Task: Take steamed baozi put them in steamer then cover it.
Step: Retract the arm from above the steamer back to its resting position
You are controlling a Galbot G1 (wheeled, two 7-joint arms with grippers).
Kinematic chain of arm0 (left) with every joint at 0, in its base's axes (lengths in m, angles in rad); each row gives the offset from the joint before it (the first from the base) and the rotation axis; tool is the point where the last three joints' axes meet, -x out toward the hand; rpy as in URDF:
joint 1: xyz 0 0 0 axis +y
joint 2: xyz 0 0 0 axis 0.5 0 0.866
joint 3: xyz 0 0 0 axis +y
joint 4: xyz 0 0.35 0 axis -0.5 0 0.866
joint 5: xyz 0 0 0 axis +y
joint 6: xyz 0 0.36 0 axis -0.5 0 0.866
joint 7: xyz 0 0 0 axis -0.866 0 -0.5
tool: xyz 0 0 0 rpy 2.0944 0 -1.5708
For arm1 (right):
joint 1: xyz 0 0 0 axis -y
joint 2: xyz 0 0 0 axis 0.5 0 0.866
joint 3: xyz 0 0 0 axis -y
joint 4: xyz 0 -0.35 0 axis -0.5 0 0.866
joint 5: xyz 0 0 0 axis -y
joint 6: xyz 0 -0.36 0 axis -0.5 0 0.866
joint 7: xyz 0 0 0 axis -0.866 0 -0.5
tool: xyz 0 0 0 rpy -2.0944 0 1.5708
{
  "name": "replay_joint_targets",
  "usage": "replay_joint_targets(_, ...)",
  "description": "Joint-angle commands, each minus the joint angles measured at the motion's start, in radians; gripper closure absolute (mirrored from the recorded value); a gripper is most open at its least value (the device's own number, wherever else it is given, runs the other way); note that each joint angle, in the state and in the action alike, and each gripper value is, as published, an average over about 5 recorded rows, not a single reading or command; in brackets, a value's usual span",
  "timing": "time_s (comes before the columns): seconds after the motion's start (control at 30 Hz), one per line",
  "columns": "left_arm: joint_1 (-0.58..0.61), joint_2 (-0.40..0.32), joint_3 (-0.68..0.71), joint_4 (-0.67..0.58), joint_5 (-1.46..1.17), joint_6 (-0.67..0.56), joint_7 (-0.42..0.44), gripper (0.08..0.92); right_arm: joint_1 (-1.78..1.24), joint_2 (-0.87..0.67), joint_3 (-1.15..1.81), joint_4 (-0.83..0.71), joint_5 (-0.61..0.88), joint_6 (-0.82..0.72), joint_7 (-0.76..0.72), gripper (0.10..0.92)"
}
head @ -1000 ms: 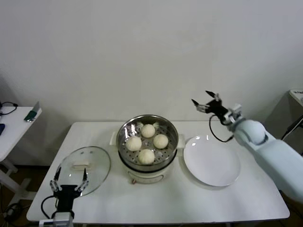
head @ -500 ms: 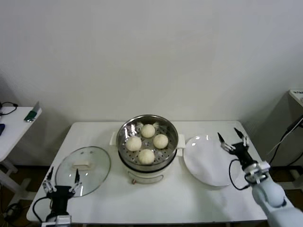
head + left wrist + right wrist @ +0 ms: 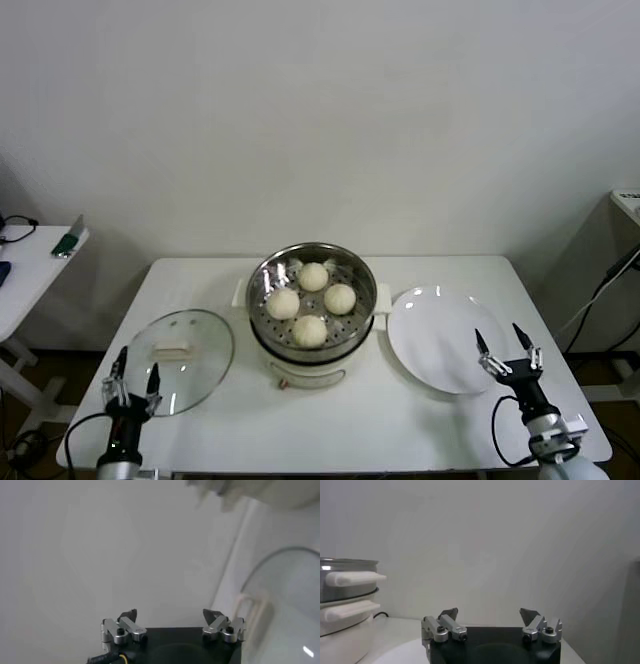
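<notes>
Lid (image 3: 178,347) flat on counter (image 3: 330,420), left of steamer (image 3: 312,300), clear glass with metal rim and white handle (image 3: 170,350) on top. Four pale, smooth, domed baozi (image 3: 311,303) already in steel basket; cover step left. Left claw (image 3: 131,384) raised at front edge just beside lid, spread wide, empty. To do well: close on handle squarely, lift level, centre rim over basket before lowering. Right claw (image 3: 506,354) by bare white plate (image 3: 440,335), wide too, idle.
</notes>
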Motion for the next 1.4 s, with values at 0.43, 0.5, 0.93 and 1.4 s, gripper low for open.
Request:
replay_joint_targets(0.43,-0.297,0.080,0.033,0.357,0.332,-0.004,-0.005,0.177,-0.143,0.049,0.095,0.041,0.026,0.057,-0.007,0.203)
replay_joint_targets(0.5,-0.318,0.083,0.041,0.372,0.330,-0.003,0.000,0.177,-0.148,0.051,0.100,0.041,0.026,0.059,-0.006,0.203)
replay_joint_targets(0.93,-0.403,0.080,0.050,0.502,0.340,0.000,0.000,0.215,-0.185,0.073,0.119,0.075,0.025,0.071,-0.008,0.203)
replay_joint_targets(1.4,-0.395,0.061,0.043,0.488,0.339,-0.007,-0.006,0.614,-0.174,0.082,0.116,0.070,0.027,0.070,-0.006,0.203)
